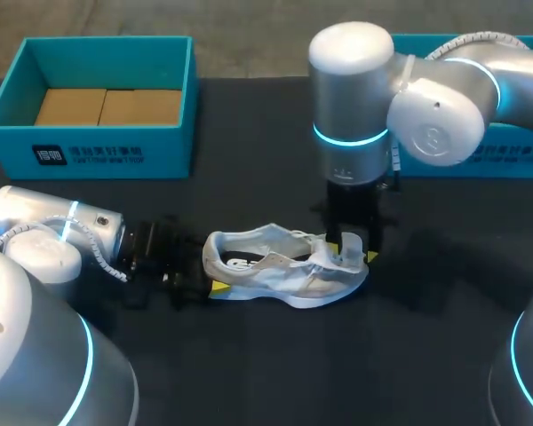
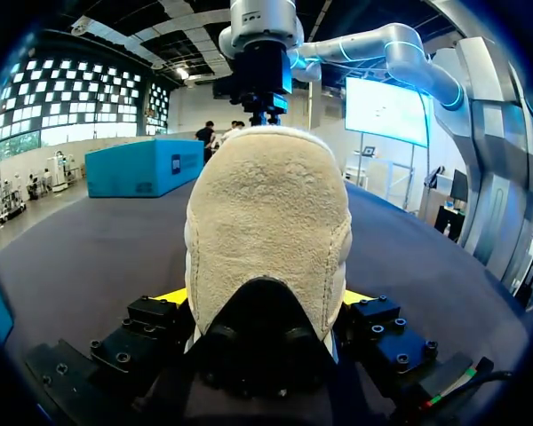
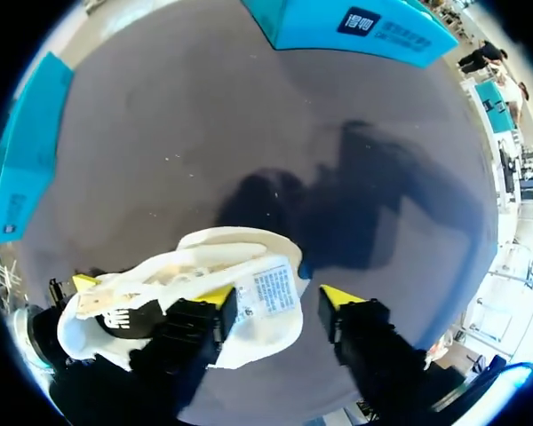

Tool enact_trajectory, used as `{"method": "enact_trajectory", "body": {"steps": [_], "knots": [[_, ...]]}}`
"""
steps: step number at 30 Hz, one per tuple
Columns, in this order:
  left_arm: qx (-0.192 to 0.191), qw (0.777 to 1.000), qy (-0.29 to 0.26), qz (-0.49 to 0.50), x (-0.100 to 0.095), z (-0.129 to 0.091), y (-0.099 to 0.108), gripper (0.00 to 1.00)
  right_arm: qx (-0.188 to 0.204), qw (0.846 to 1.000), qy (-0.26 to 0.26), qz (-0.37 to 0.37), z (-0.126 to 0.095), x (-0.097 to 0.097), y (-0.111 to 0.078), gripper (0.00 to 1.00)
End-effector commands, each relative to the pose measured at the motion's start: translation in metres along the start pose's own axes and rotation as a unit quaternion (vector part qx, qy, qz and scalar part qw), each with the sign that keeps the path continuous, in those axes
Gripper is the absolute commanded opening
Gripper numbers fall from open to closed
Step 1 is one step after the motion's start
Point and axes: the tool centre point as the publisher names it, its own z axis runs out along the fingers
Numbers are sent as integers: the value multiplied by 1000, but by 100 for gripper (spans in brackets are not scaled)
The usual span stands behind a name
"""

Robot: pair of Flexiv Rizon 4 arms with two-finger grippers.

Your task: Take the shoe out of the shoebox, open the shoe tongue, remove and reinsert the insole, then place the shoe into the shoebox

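As far as the views show it, the shoe (image 1: 284,271) is out of its box and set sole-down on the dark surface (image 1: 249,373), about midway between the two arms. Its heel is turned toward the left arm and its toe toward the right. The shoebox (image 1: 98,98) is parked open at the far left corner, well apart from the shoe, with brown cardboard (image 1: 107,106) seen on its floor. A second teal box (image 1: 506,151) is half hidden behind the right arm.

The left hand (image 2: 265,297) is laid low along the surface and is clamped on the shoe. In the left wrist view the tan heel (image 2: 266,240) is sandwiched between the yellow tips (image 2: 173,297), one pressed at each side.

The right hand (image 3: 275,300) is pointed straight down over the front of the shoe and is spread fairly wide. The tongue (image 3: 268,288) is stood up between its fingers, label showing, and is leaned against one of them. The other finger (image 3: 333,297) sits clear of it, so nothing is actually gripped there.
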Motion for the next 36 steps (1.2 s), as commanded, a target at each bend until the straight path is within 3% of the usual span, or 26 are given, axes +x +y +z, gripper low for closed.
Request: {"method": "enact_trajectory", "body": {"steps": [1, 11, 20, 25, 27, 31, 36], "knots": [[-1, 1000, 0, 0, 1, 1, 3, 0, -17, 994, 1, 110, -12, 5, -6, 100], [-1, 1000, 0, 0, 1, 1, 3, 0, -66, 996, 7, 66, -55, 27, -4, 100], [-1, 1000, 0, 0, 1, 1, 3, 0, -127, 991, 14, -43, -95, 59, -1, 100], [-1, 1000, 0, 0, 1, 1, 3, 0, -181, 969, 30, -167, -121, 78, -5, 100], [-1, 1000, 0, 0, 1, 1, 3, 0, -194, 953, 37, -231, -130, 86, -5, 100], [-1, 1000, 0, 0, 1, 1, 3, 0, -227, 926, 8, -302, -145, 102, -10, 100], [-1, 1000, 0, 0, 1, 1, 3, 0, -224, 897, -9, -381, -150, 118, -18, 100]]}}
